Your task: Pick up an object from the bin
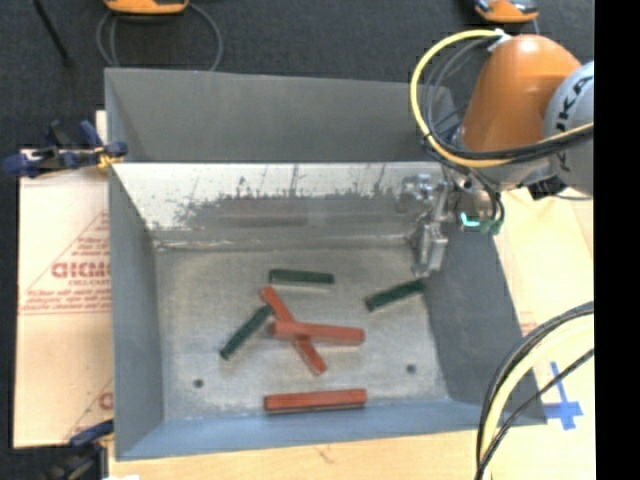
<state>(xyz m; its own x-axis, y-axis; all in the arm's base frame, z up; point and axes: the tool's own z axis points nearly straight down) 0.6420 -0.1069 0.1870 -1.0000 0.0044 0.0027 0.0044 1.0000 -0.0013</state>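
Gripper (431, 256) hangs low at the right of the bin (135, 298), its tip just beside the upper end of a dark green stick (394, 294) lying slantwise on the floor. Whether it is spread or closed cannot be told. This looks like the approach step. The next move calls for centring over that stick and descending; the crossed red sticks (318, 335) lie apart from it.

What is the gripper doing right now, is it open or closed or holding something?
Gripper: cannot be told whether open or closed. It hangs by the right end of a dark green stick.
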